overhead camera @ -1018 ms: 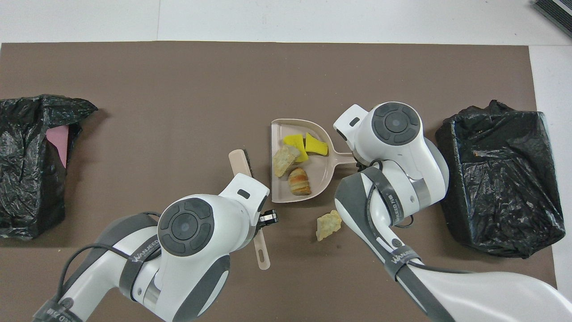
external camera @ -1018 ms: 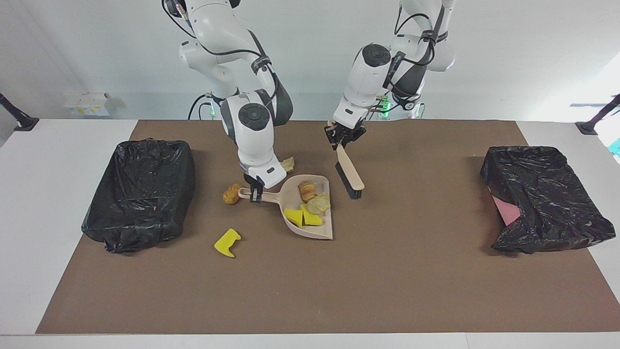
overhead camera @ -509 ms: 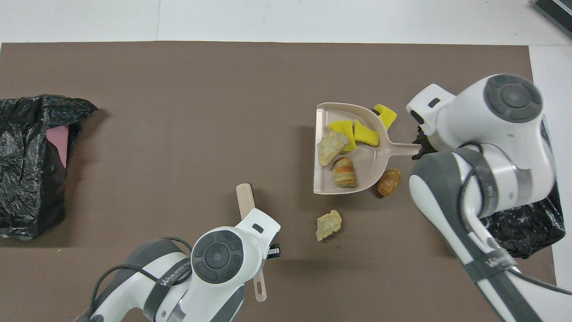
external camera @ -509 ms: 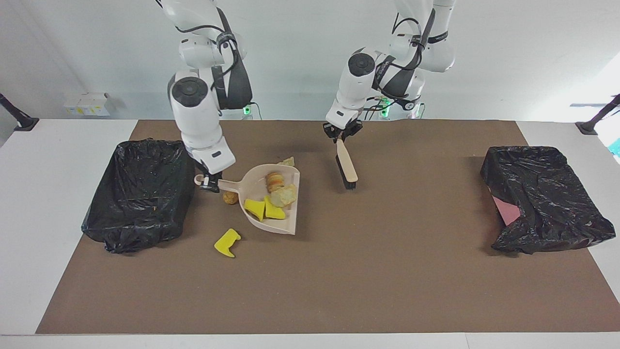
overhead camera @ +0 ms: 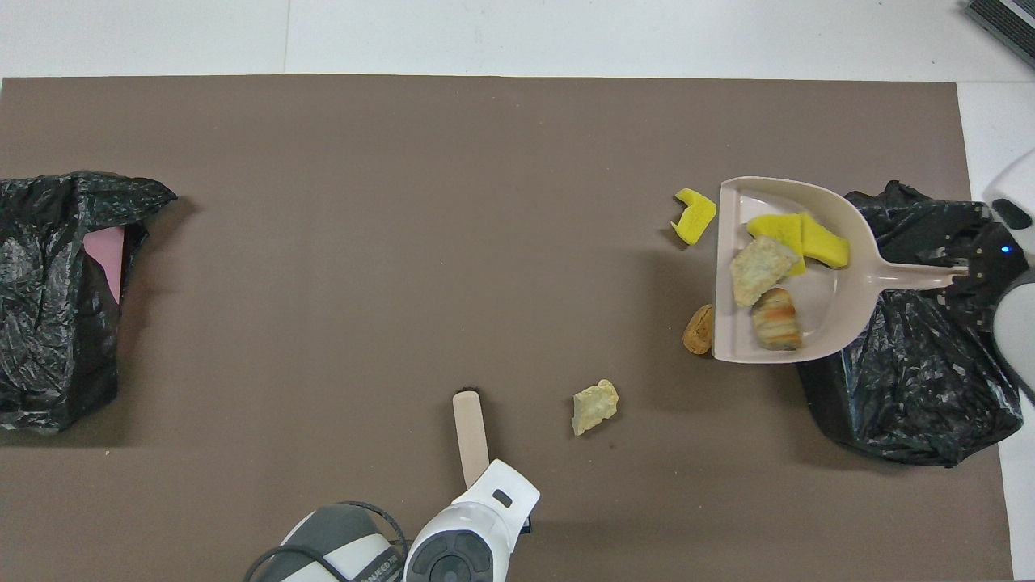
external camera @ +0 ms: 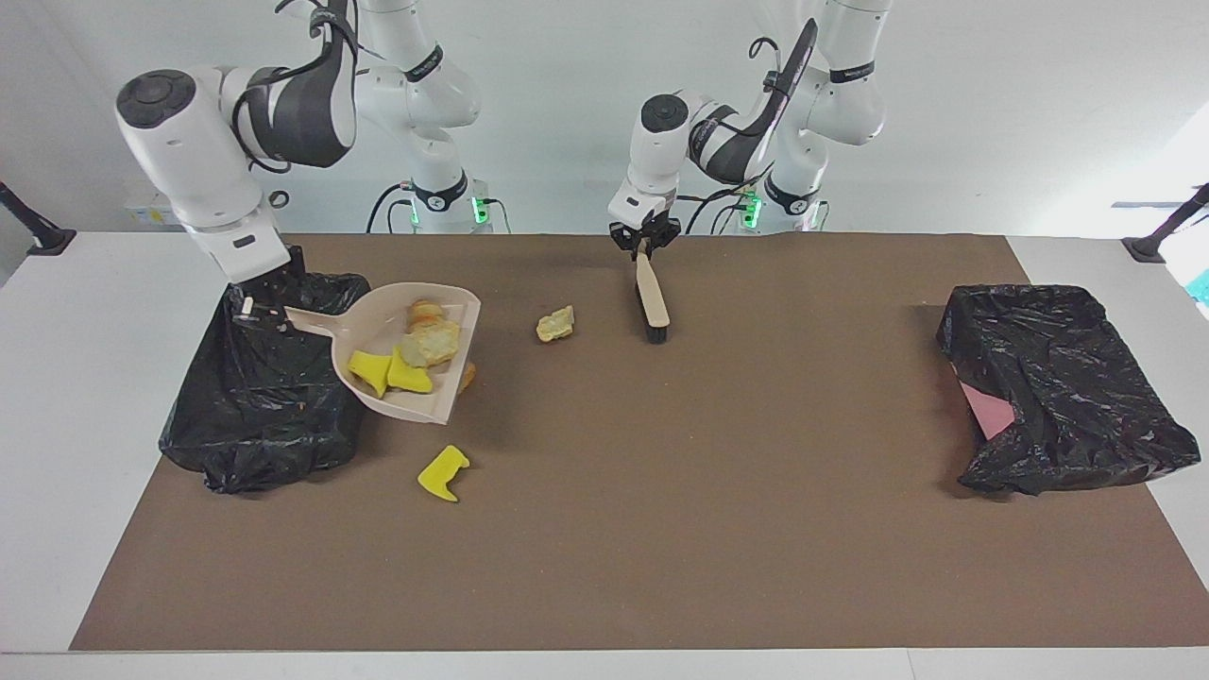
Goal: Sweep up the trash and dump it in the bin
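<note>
Gripping the dustpan's handle, my right gripper [external camera: 253,308] hangs over the black-lined bin [external camera: 264,397] at the right arm's end of the table, fingers pinched on the handle tip. I hold the beige plastic dustpan [external camera: 406,364] raised, its scoop out over the bin's rim and the brown mat [external camera: 661,519]. It carries four scraps: two bright yellow foam wedges [external camera: 387,371] and two tan, crusty bread-like lumps [external camera: 430,340].

My left gripper [external camera: 643,244] is closed on the handle of the flat, pale wooden brush [external camera: 652,300], black bristles down on the mat.

I judge the job roughly half done: the load is gathered but not dumped. Three scraps are left on the mat: a notched yellow foam piece [external camera: 443,473] beside the bin, an orange-brown lump [overhead camera: 697,329] at the edge of the pan, and a pale crumbly chunk [external camera: 555,323] near the brush. A second bin [external camera: 1067,387], its liner crumpled, sits at the left arm's end.
</note>
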